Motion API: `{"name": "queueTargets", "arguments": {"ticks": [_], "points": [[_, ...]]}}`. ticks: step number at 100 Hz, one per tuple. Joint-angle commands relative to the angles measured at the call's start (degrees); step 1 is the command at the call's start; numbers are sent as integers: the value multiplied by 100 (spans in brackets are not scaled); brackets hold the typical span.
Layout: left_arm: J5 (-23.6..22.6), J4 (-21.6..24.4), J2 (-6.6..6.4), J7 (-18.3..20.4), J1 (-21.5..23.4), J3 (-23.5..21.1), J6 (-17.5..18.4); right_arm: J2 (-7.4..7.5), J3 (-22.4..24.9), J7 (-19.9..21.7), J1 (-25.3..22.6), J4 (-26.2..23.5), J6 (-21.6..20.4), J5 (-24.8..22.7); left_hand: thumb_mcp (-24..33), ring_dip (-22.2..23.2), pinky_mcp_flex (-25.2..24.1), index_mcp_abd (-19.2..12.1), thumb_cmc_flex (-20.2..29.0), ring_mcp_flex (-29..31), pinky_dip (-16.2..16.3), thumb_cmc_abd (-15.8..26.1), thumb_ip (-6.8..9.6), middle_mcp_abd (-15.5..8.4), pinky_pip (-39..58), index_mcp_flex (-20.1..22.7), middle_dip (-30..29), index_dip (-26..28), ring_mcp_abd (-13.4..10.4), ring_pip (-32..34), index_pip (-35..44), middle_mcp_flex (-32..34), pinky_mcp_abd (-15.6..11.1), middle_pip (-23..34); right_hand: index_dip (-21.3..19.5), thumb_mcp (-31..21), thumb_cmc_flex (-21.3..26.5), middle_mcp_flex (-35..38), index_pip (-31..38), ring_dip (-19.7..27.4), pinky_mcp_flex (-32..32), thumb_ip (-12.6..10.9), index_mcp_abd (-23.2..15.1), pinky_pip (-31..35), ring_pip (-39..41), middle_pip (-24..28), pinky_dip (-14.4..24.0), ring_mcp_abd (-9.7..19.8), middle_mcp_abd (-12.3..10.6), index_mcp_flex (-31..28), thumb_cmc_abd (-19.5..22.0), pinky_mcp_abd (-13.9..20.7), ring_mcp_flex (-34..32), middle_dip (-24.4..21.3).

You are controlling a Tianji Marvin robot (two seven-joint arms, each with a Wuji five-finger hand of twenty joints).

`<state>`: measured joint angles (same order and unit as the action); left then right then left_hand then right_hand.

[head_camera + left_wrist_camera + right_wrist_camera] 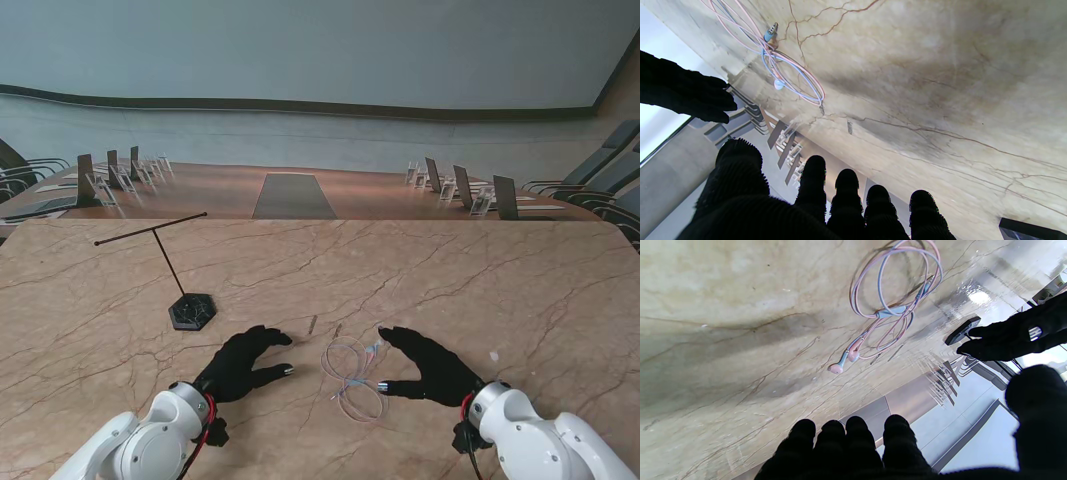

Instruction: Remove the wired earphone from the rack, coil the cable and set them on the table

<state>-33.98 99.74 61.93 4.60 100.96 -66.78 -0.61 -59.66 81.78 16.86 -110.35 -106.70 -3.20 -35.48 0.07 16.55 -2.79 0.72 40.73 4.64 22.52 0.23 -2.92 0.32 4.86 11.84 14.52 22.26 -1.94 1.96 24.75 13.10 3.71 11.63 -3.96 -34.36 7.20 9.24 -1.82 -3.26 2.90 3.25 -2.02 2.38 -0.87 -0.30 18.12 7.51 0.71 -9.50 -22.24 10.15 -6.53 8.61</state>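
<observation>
Stand view: the wired earphone (352,372) lies in loose pink and pale-blue loops on the veined, glossy marble table (480,290), between the two black-gloved hands and touching neither. The left hand (243,364) hovers with its fingers spread and empty, just left of the coil; the right hand (430,366) hovers just right of it, fingers parted, thumb apart from the rest, holding nothing. Farther from me on the left stands the rack (172,268), a thin dark T-shaped rod on a hexagonal black base, bare of cable.

Left wrist view: ribbed knit fingertips (813,173) stand apart over the stone. The cable (786,76) forms overlapping ovals, with a metal jack plug (771,30) at one end and a white earbud (778,84) within the loops.

Right wrist view: four rounded fingers (853,436) sit side by side, thumb off apart. The coil shows two pink buds (843,361) lying close together and a blue inline piece (890,311) on the cable.
</observation>
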Motion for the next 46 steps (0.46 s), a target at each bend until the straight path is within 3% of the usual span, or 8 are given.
{"name": "queueTargets", "arguments": {"ticks": [1,46], "points": [[7,30,11,14,17,15,-36,-22,1,25,6,15,-8,0,-51,-103,26,19,-155,-163,-111,256,179,-171,-175,-199,-99,-69,-245,-113,-208,-217,-217,-132,-46,132,-99,-188,37,74,-85,186,-39,20,-90,-103,53,156,31,8,300,294,193,26],[-27,39,15,-9,9,59,-165,-20,-5,50,119,143,-34,100,-30,-131,26,1,-54,-177,-174,296,177,-147,-142,-206,-89,-99,-213,-83,-157,-216,-225,-112,-237,181,-23,-185,45,98,-72,174,-44,-11,-90,-99,8,162,29,18,342,278,191,16]]}}
